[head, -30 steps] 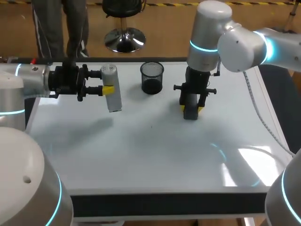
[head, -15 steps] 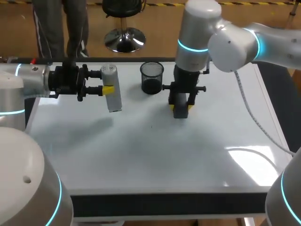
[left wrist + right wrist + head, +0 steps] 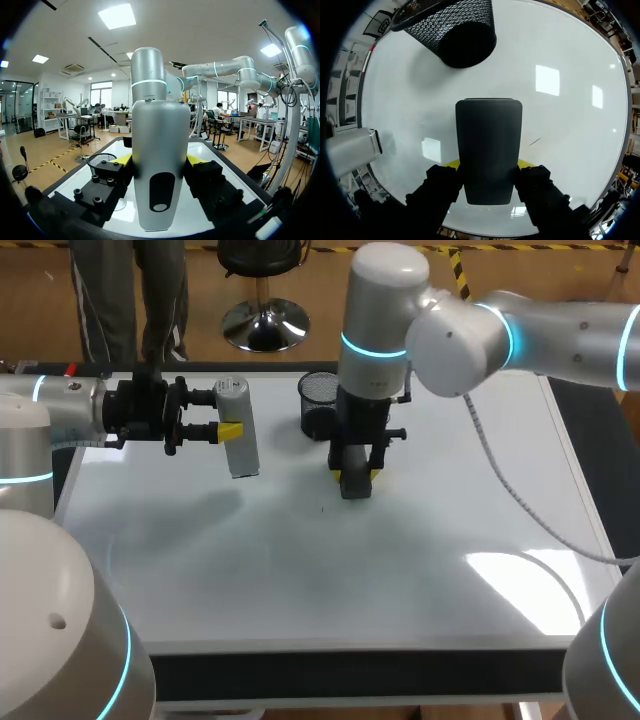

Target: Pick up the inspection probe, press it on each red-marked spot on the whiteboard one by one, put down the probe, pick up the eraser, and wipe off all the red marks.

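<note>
- Apparently the wiping step is in hand: the eraser, a dark upright block, stands on the whiteboard just beside the mesh cup, on the robot's side of it.
- My right gripper clamps it from two sides.
- No red marks show; only a tiny dark stroke lies near, so the next move is probably to slide over it.
- Left of the cup, my left gripper grips the grey probe, not yet put down.

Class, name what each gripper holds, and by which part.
Left gripper: inspection probe, at its middle. Right gripper: eraser, by its two sides.
</note>
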